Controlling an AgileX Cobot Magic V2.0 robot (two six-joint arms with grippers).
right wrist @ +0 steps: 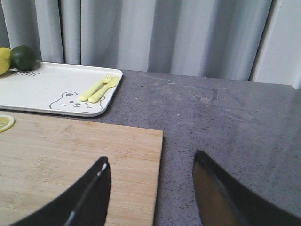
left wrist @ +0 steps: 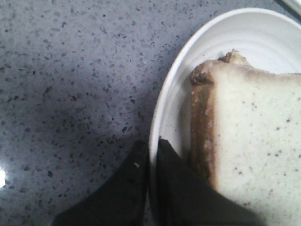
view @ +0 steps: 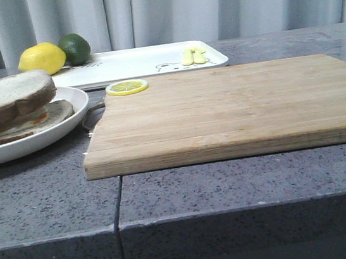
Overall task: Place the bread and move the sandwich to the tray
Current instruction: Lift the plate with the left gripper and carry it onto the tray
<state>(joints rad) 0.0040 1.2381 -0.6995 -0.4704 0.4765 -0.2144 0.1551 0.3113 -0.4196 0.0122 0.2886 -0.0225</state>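
L end effector (left wrist: 149,155): I read the fingers (left wrist: 176,188) as closed down on the rim of the round plate (left wrist: 211,37), one finger outside the rim over the counter (left wrist: 70,70), the other inside the plate, w/ only the thin rim between them. Just beside the inner finger, on the plate, sits the bread (left wrist: 258,141): pale crumb face up, brown crust edge facing the finger, nearly touching it. Neither arm shows in the front view.

Front view, same items: bread (view: 6,97) lies on top of the sandwich (view: 19,121), stack slightly tilted, all on the plate (view: 64,128) at the L side of the counter (view: 244,184).

R end effector (right wrist: 150,188): fingers spread wide apart, nothing between them. It hangs above the counter (right wrist: 225,113) at the R edge of the wooden board (right wrist: 70,165); L finger over the board, R finger over bare counter.

Ahead and L of the R end effector: the tray (right wrist: 42,89), just beyond the board's far edge, bear drawing (right wrist: 70,102) on its near corner. On the tray: yellow fork and knife (right wrist: 99,88) side by side; lime (right wrist: 22,57) and lemon (view: 41,59) at its far L end. A lemon slice (view: 126,87) rests on the board's far L corner.
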